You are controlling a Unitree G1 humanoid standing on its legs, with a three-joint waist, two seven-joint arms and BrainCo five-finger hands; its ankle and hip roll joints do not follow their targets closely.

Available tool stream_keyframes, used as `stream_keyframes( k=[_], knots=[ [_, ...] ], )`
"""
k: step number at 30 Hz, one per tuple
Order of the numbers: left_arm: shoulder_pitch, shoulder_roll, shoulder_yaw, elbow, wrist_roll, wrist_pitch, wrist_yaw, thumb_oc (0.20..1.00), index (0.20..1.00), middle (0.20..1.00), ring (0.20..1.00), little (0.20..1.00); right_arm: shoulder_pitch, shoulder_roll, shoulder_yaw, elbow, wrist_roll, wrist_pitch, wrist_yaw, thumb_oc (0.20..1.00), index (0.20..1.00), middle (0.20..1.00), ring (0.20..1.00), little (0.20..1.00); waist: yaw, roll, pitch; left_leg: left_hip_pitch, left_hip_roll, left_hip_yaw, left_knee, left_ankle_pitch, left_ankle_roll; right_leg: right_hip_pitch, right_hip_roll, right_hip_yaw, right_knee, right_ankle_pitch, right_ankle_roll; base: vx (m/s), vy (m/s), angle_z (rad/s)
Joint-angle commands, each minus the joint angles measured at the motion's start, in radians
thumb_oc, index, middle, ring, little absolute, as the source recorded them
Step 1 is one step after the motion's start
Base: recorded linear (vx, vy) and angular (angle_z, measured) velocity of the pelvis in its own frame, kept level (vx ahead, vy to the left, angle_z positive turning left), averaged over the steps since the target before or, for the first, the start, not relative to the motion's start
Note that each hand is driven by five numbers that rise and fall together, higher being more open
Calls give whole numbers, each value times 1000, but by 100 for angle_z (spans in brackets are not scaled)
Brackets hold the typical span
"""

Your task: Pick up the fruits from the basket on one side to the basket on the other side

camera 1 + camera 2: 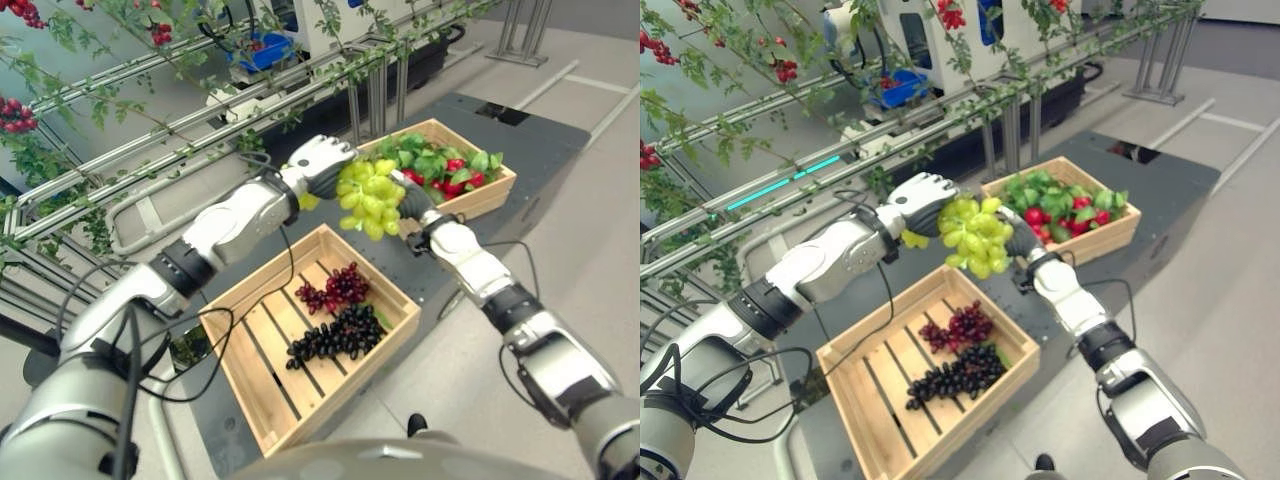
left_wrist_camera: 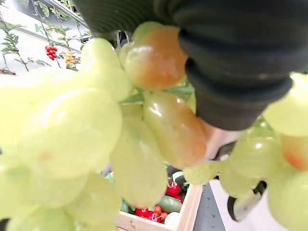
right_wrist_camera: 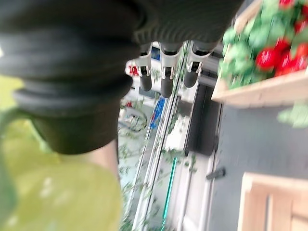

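Standing on grey floor (image 1: 590, 230), dark table (image 1: 545, 150) carries crates (image 1: 262, 395).

Left hand (image 1: 318, 165) curled shut, right hand (image 1: 414, 203) relaxed, nearly meeting.

Between the two crates the air is taken up: the left hand (image 1: 318, 163) and the right hand (image 1: 413, 203) meet there on either side of a bunch of green grapes (image 1: 368, 197), which hangs above the gap and the far corner of the near wooden crate (image 1: 262, 398). That crate's left half shows bare slats; its right half holds a red grape bunch (image 1: 335, 288) and a black grape bunch (image 1: 336, 334). The far crate (image 1: 494, 192) is packed with leaves and red fruit. To the far left, a rail frame with vines (image 1: 120, 110) closes off that side. Bare grey floor lies open to the right.
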Motion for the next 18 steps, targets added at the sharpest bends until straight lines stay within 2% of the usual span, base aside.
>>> stream_keyframes(
  k=[1, 9, 12, 15, 16, 17, 18],
  knots=[
    [-55, -6, -23, 31, 38, -7, 38, 200, 200, 200, 200, 200, -212, 74, 41, -19, 44, -67, -1, 1000, 1000, 1000, 1000, 1000, 8, -71, -55, -91, -9, 5, 68, -14, 7, 80, 5, 34, 75, -245, 58, 0, 0, 0],
    [-75, -40, -57, 30, 25, -16, 52, 200, 200, 200, 200, 200, -314, 139, 85, 56, 79, -78, -29, 1000, 1000, 1000, 1000, 1000, 19, -79, -58, -99, -10, -1, 63, -7, 7, 74, 7, 35, 76, -241, 56, 0, 0, 0],
    [-75, -35, -57, 44, 20, -16, 56, 200, 200, 200, 200, 200, -320, 142, 94, 46, 157, -78, -5, 1000, 1000, 1000, 1000, 1000, 20, -82, -57, -100, -9, 0, 61, -5, 6, 73, 8, 33, 75, -240, 56, 0, 0, 0],
    [-60, 1, -34, 65, 28, -9, 61, 200, 200, 200, 200, 200, -299, 86, 84, -80, 170, -89, 23, 1000, 1000, 1000, 1000, 1000, 14, -84, -53, -101, -8, -1, 60, -4, 5, 70, 8, 34, 74, -239, 57, 0, 0, 0],
    [-50, 14, -20, 70, 31, -6, 64, 200, 200, 200, 200, 200, -274, 65, 71, -135, 180, -90, 35, 1000, 1000, 1000, 1000, 1000, 12, -85, -52, -101, -8, -2, 59, -4, 5, 69, 7, 32, 75, -238, 57, 0, 0, 0],
    [-28, 38, 26, 91, 48, 3, 77, 200, 200, 200, 200, 200, -191, 7, 22, -240, 170, -104, 58, 1000, 1000, 1000, 1000, 1000, 5, -86, -45, -102, -7, -2, 61, -4, 4, 66, 6, 30, 76, -237, 58, 0, 0, 0],
    [-24, 37, 26, 89, 49, 2, 77, 200, 200, 200, 200, 200, -181, 2, 18, -253, 169, -99, 59, 1000, 1000, 1000, 1000, 1000, 5, -85, -47, -102, -7, -2, 62, -4, 4, 67, 6, 29, 76, -238, 58, 0, 0, 0]
  ],
)
